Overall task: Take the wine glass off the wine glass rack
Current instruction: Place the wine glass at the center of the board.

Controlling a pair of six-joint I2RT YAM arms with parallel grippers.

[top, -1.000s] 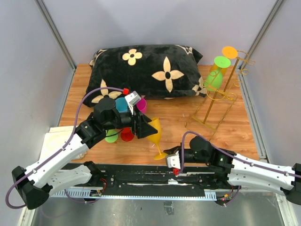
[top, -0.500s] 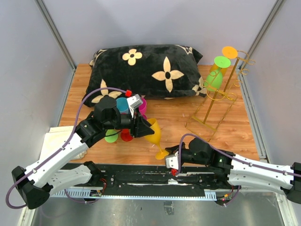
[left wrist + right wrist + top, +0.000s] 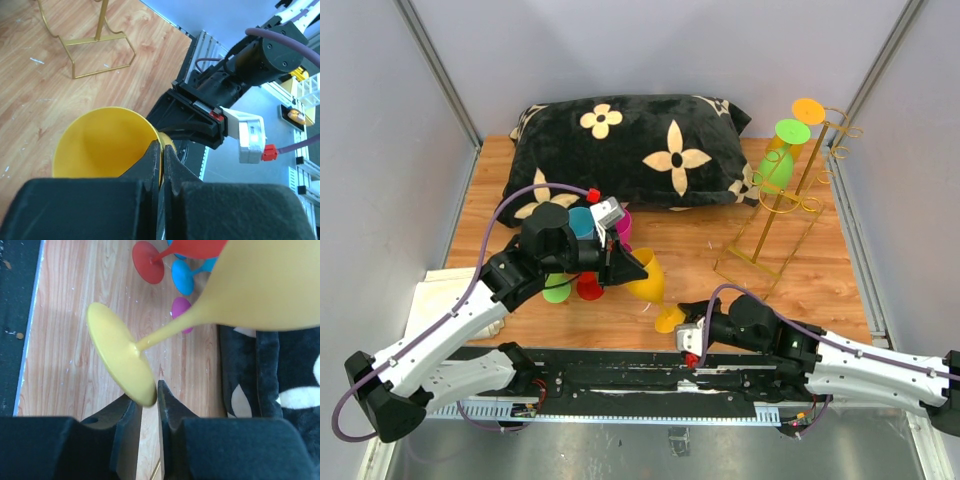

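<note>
Yellow glass off the rack, carried between both arms

Left pincer (image 3: pixel 161 150) is clamped together on the rim of the yellow wine glass (image 3: pixel 100 145), one finger inside the bowl and one outside, which is a hold that carries the cup by its wall. The right pincer (image 3: pixel 146 407) stands a little apart, with the edge of the glass's foot (image 3: pixel 120 355) right at its tips (contact there is uncertain). I read this as a hand-over to the left arm. The glass hangs tilted over the near middle of the table (image 3: pixel 720 235), well clear of the wine glass rack (image 3: pixel 774 222) at far right, where a green glass (image 3: pixel 776 168) hangs upside down by its foot. The black pillow (image 3: pixel 630 150) shows cream flowers only, and no writing is legible anywhere.
</note>
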